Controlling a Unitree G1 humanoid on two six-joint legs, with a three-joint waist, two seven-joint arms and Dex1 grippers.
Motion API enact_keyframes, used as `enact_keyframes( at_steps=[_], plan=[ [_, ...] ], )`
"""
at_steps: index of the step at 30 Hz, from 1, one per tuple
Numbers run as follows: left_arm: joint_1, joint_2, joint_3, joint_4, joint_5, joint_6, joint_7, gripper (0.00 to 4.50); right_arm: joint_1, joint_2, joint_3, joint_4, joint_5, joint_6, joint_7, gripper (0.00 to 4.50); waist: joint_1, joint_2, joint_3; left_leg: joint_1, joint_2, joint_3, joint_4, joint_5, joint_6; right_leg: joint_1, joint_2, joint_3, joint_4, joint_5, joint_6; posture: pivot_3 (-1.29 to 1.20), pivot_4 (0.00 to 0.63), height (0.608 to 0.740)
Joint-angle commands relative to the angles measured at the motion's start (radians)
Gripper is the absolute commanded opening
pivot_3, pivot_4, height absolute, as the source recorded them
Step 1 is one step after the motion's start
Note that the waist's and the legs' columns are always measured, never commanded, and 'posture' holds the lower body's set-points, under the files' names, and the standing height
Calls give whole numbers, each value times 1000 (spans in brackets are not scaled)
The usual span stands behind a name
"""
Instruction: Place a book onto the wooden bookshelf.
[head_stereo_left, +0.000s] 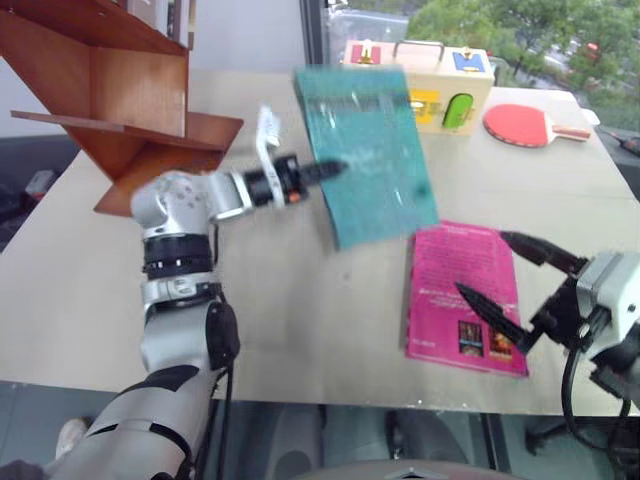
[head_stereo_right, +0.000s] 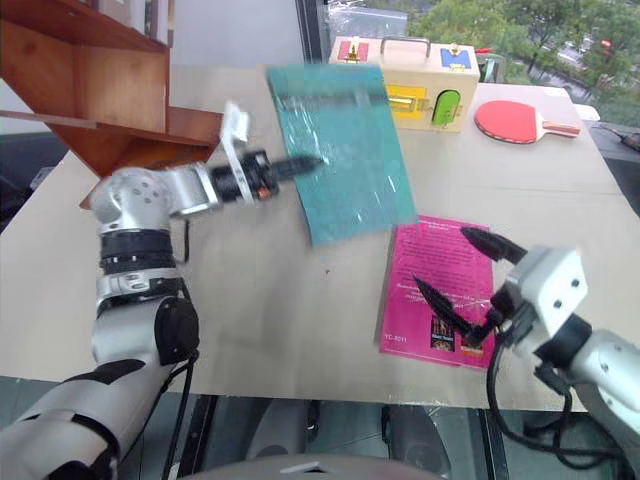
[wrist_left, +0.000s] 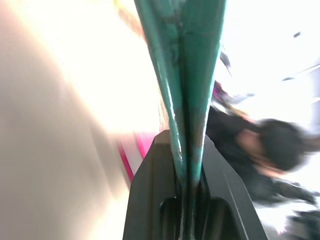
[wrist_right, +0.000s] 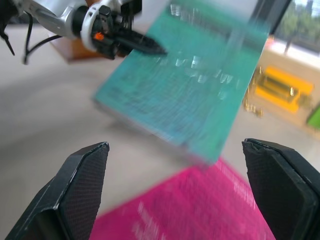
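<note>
The teal-green book (head_stereo_left: 375, 150) hangs tilted above the table, its glossy cover catching light. My left gripper (head_stereo_left: 335, 168) is shut on the book's left edge, and the left wrist view shows that edge (wrist_left: 185, 75) clamped between the black fingers (wrist_left: 150, 200). The reddish-brown wooden bookshelf (head_stereo_left: 110, 90) stands at the table's far left, just behind my left arm. My right gripper (head_stereo_left: 483, 263) is open and holds nothing, hovering over a magenta-pink book (head_stereo_left: 465, 290). In the right wrist view the teal book (wrist_right: 190, 95) lies ahead beyond the spread fingers (wrist_right: 85, 185).
The pink book lies flat near the table's front right edge. A pale wooden toy box (head_stereo_left: 450, 90) with coloured doors stands at the back. A red table-tennis paddle (head_stereo_left: 525, 125) lies to its right. Bare tabletop (head_stereo_left: 280, 290) stretches between my arms.
</note>
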Motion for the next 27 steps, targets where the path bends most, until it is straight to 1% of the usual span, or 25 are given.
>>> enact_keyframes(
  at_steps=[1,2,3,4,5,6,8,9,11,14,17,19,21,24,26,27],
  plan=[
    [49,147,-176,-215,236,-503,-151,65,-107,24,44,75,14,6,47,4500,-4,1,0,1,0,0,-1,0,0,0,0,1,0,0,0,0,150,740],
    [75,211,-214,-230,323,-712,-215,65,-137,31,59,104,8,5,70,4500,-7,2,0,2,0,1,-1,0,0,1,0,2,-1,0,0,0,150,740],
    [87,259,-232,-226,372,-853,-261,65,-158,38,68,128,-1,3,91,4500,-6,2,0,4,0,3,-4,0,0,1,0,3,-1,0,0,0,150,740],
    [83,290,-222,-212,392,-947,-280,65,-176,44,77,151,-11,0,111,4500,-4,2,0,5,0,4,-6,0,0,1,0,4,-2,0,0,0,150,740],
    [60,329,-187,-192,385,-986,-293,65,-198,48,86,183,-17,-2,137,4500,-1,1,0,6,0,5,-7,0,0,1,0,4,-2,0,-1,0,150,740],
    [44,377,-160,-168,394,-1067,-320,65,-220,51,95,213,-24,-5,163,4500,1,1,1,5,0,4,-7,0,0,0,0,4,-2,0,-1,0,150,740],
    [36,527,-103,-128,403,-1203,-429,65,-282,57,112,285,-30,-9,216,4500,-5,0,2,4,0,5,-6,0,0,-1,0,4,-1,0,-1,0,150,740],
    [37,579,-93,-108,407,-1251,-461,65,-304,62,117,308,-33,-8,234,4500,-11,-1,3,4,1,5,-6,-2,4,-2,0,4,-1,0,-1,0,150,740],
    [40,676,-81,-40,424,-1333,-507,65,-344,71,136,345,-46,-9,272,4500,-12,-1,3,4,1,7,-6,-3,5,-3,0,6,-1,0,-1,0,150,740],
    [34,831,-97,216,520,-1567,-554,65,-418,92,184,402,-73,-15,331,4500,-9,2,4,5,2,7,-7,-3,5,-3,0,5,-1,0,-1,0,150,740],
    [-32,891,-158,441,643,-1747,-504,65,-463,115,210,428,-96,-18,348,4500,-1,3,4,5,2,7,-7,-3,5,-3,1,5,0,0,-1,0,150,740],
    [-122,930,-232,620,784,-1827,-434,65,-468,126,213,416,-99,-12,349,4500,6,1,5,5,2,7,-7,-3,5,-3,0,4,0,0,-1,0,150,740],
    [-206,946,-310,751,929,-1884,-341,65,-472,135,216,404,-101,-3,347,4500,11,0,5,4,2,7,-5,-3,5,-3,0,3,0,0,-1,0,150,740],
    [-322,934,-429,888,1116,-1910,-179,65,-477,150,223,394,-110,1,342,4500,12,-1,6,3,2,7,-5,-3,5,-4,1,4,0,0,0,0,150,740],
    [-383,921,-485,965,1187,-1908,-115,65,-479,164,223,385,-111,8,337,4500,15,-1,6,3,3,6,-5,-3,5,-4,1,3,1,0,-1,0,150,740],
    [-405,914,-506,993,1206,-1905,-101,434,-480,169,226,379,-114,11,335,4500,10,-1,6,3,3,7,-5,-3,5,-4,2,4,1,0,0,0,150,740]
  ],
)
